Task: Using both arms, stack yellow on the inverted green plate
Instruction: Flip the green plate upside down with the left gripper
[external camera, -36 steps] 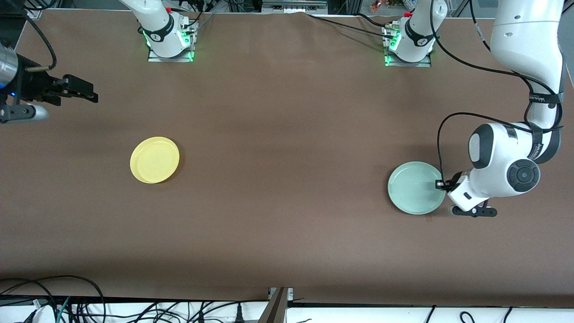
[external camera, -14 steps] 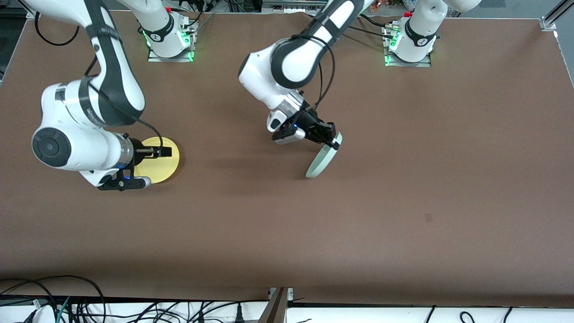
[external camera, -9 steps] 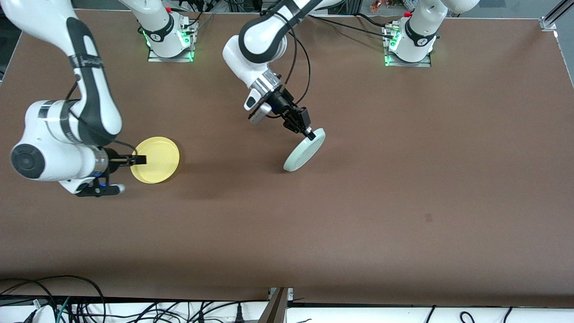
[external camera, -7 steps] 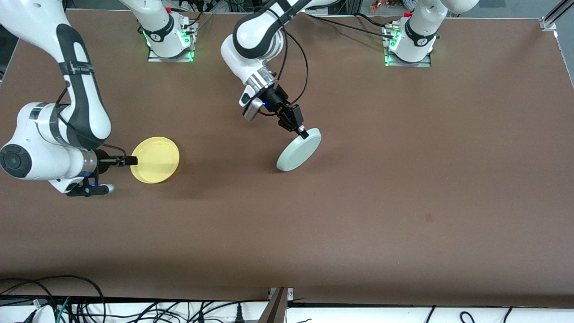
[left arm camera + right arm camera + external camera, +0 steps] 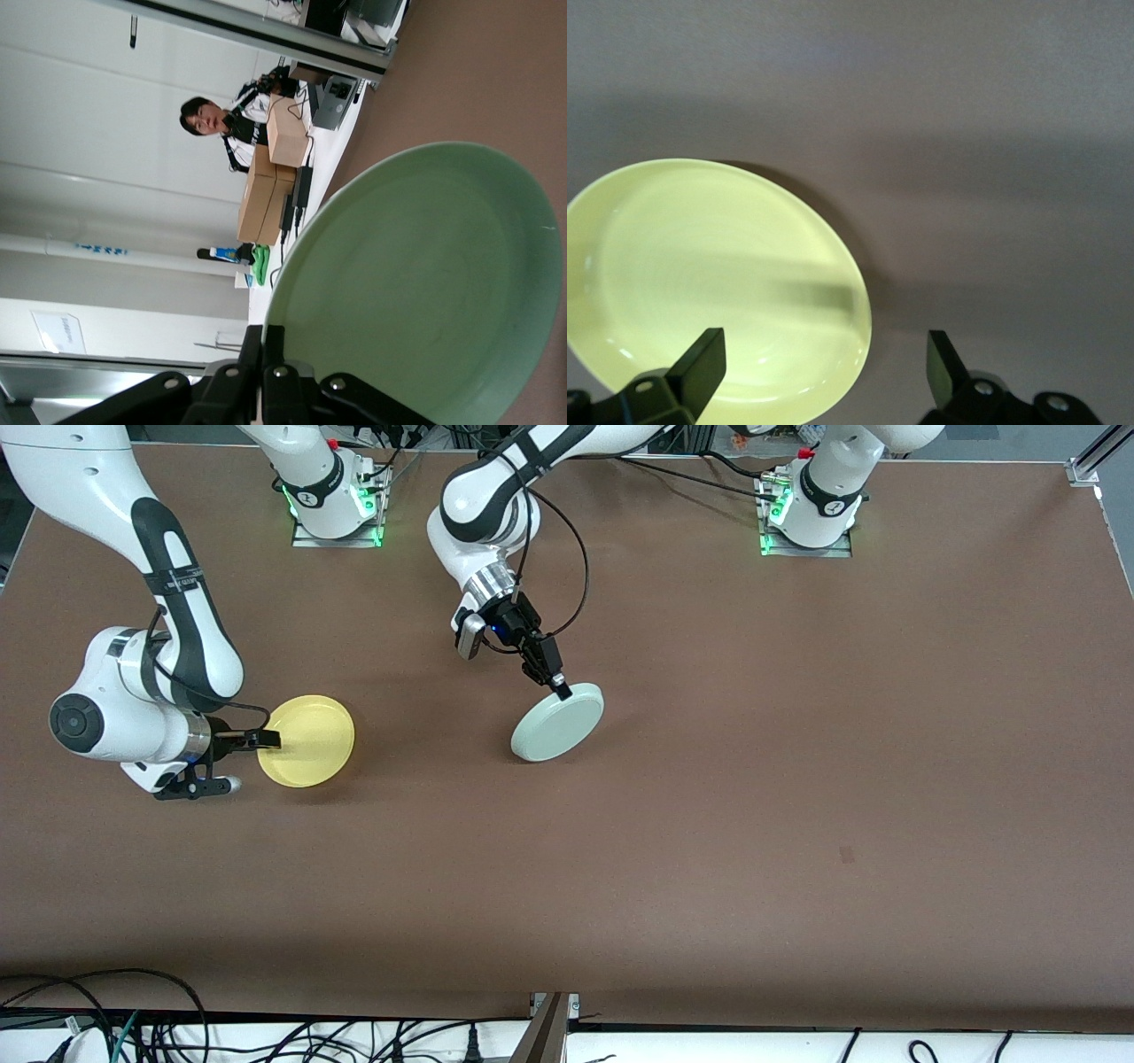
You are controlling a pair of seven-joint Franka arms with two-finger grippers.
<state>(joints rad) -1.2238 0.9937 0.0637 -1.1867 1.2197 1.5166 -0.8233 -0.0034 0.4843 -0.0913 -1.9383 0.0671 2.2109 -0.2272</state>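
Green plate (image 5: 558, 723), underside apparently up, hangs tilted from left end effector (image 5: 558, 685).

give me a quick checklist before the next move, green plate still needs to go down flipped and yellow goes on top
1. Left gripper holds the green plate by its rim: ok, jaws shut on the edge.
2. Green plate is turned over: ok, front view shows its underside up, tilted.
3. Green plate is flat on the table: not ok, one edge is raised in the grip.
4. Right gripper has the yellow plate: not ok, jaws open at its rim.
5. Yellow plate is off the table: not ok, it lies flat, upright.
6. Table between the plates is free of objects: ok.
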